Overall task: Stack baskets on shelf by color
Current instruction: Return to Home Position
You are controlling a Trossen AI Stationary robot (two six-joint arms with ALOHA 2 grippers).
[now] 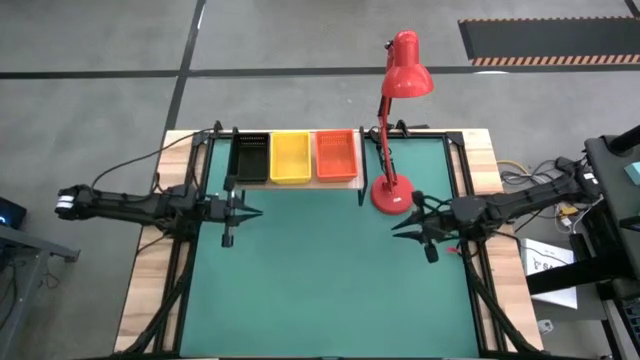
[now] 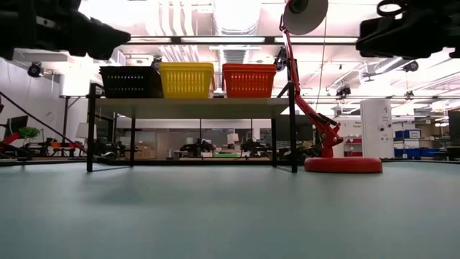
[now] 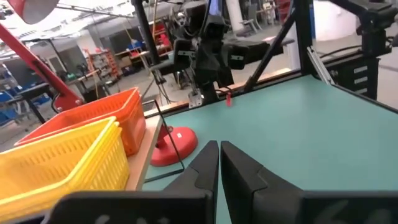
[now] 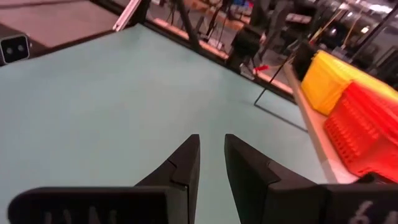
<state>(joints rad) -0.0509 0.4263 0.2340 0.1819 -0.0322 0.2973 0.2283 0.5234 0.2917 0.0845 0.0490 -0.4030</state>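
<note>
Sorted baskets on the shelf, with both of your arms clear of them. The shelf (image 2: 190, 103) stood at the far edge of the table (image 1: 330, 290) and carried three stacks side by side: black baskets (image 1: 249, 156), yellow baskets (image 1: 290, 157) and orange-red baskets (image 1: 336, 155). The red lamp (image 1: 392, 195) stood just beside the shelf's orange-red end.

Your left gripper (image 1: 256, 211) hovered over the table near the black stack. Its fingers were all but together and held nothing. Your right gripper (image 1: 400, 226) hovered near the lamp's base, its fingers parted by a narrow gap and also empty. No basket lay on the table.

Should you need to reseat a basket, judge it light, with thin mesh walls that would likely flex. It would probably nest snugly in the one beneath. You would best pinch the stiffer top rim mid-wall, one finger inside and one outside, then lift straight up.
</note>
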